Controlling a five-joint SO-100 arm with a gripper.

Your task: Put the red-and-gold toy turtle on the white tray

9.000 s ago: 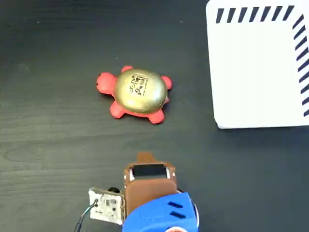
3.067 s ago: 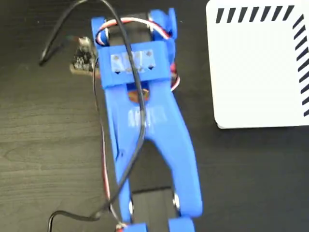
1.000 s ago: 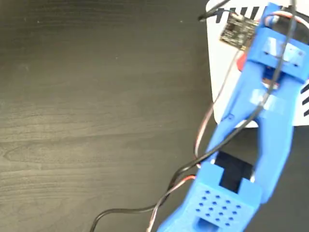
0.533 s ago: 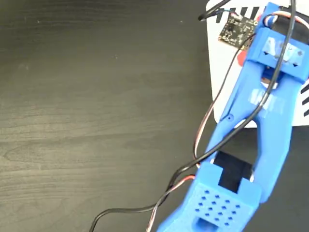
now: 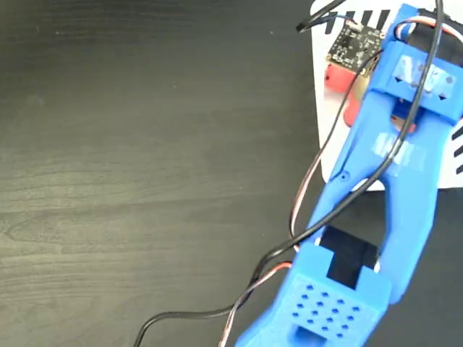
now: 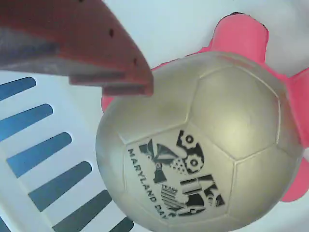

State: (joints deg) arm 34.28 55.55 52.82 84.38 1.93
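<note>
Since the first frame your turtle [image 6: 203, 145] has gone from the counter [image 5: 145, 181] onto the white tray [image 5: 329, 137], tool state unclear.

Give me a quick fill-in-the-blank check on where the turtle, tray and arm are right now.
1. The red-and-gold toy turtle lies over the white ____.
2. Its shell is coloured ____.
3. In the fixed view, the blue arm covers most of the ____.
4. The white tray has dark ____ along its edge.

Missing words: tray; gold; turtle; stripes
</note>
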